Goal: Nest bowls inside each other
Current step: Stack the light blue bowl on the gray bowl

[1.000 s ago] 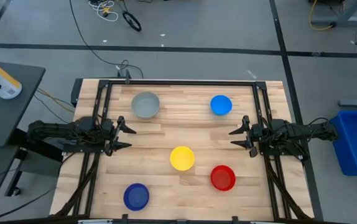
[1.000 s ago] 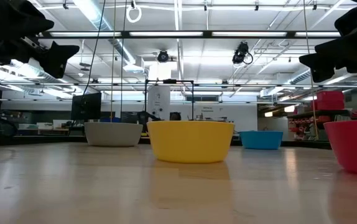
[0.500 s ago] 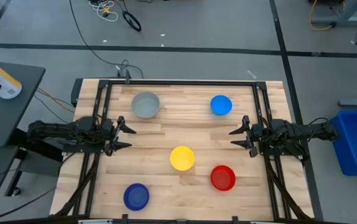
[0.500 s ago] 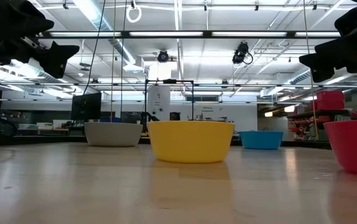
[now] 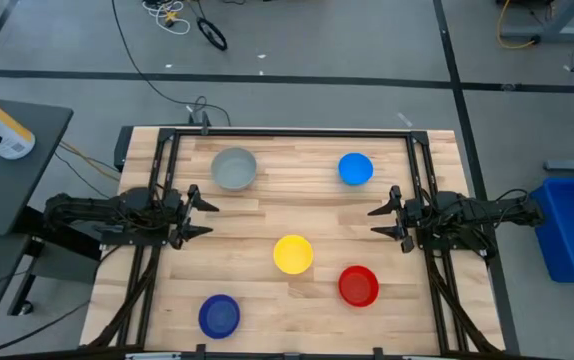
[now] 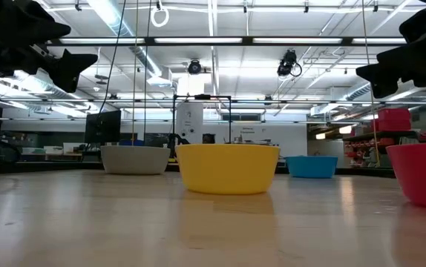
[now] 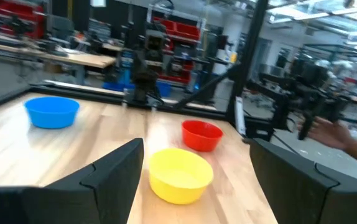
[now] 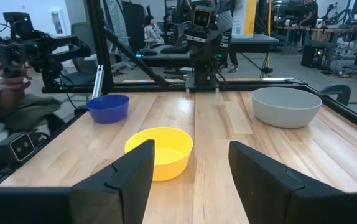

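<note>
I have both arms parked at the counter [image 5: 267,200] edges, facing each other across it, and nothing nested yet: all five bowls sit apart, each on its own patch of wood.

My left gripper [image 5: 199,216] hovers above the counter with its jaws spread wide and empty. Straight out in front of them, a little way off, is the yellow bowl [image 5: 293,254]; I see it between the fingers in the left wrist view, with the red bowl [image 7: 201,135] just beyond it and the light blue bowl [image 7: 52,112] off to one side, farther away. The grey bowl [image 5: 234,168] lies near these jaws but to the side, outside their line of sight, and the dark blue bowl [image 5: 219,315] is off to their other side.

My right gripper [image 5: 383,220] also hangs clear of the wood, jaws apart with nothing in them. From its wrist camera the yellow bowl is again dead ahead, the grey bowl and the dark blue bowl [image 8: 108,107] farther out on either side.

I judge this a ready pose: both jaws held open so either arm can drop onto a rim (the grey one, looking slightly the widest, seems the sensible base).
</note>
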Controlling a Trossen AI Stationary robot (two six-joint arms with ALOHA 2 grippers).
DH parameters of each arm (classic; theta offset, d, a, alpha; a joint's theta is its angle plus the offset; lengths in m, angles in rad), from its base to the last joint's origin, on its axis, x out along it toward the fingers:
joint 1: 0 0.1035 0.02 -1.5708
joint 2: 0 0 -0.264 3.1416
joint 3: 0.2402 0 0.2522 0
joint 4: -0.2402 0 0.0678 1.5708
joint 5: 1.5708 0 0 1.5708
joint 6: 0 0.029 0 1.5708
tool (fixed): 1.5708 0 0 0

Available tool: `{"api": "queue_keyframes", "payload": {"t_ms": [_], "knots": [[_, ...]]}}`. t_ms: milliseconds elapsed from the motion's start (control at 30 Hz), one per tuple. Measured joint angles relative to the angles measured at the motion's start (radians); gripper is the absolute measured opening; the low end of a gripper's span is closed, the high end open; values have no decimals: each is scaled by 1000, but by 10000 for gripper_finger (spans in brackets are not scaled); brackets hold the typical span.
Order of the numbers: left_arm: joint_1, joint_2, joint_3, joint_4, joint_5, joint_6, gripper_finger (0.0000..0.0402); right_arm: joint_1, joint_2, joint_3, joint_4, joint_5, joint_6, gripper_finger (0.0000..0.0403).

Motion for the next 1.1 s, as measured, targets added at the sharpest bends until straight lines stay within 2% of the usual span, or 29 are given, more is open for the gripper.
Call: {"api": "queue_keyframes", "payload": {"t_ms": [233, 467, 633, 800, 900, 1000, 1100], "knots": [[0, 0, 0, 6, -23, 0, 304, 0, 0, 0, 9, 1, -5, 222], [0, 0, 0, 6, -22, 0, 304, 0, 0, 0, 63, 0, -6, 208], [0, 0, 0, 23, -33, -5, 304, 0, 0, 0, 85, -41, -4, 198], [0, 0, 0, 27, -101, -69, 304, 0, 0, 0, 85, -42, -4, 191], [0, 2, 0, 26, -107, -70, 304, 0, 1, 0, 84, -40, -3, 187], [0, 2, 0, 27, -137, -23, 304, 0, 1, 0, 83, 9, 52, 182], [0, 2, 0, 28, -201, 30, 304, -1, 4, 0, 78, 125, 116, 181]]}}
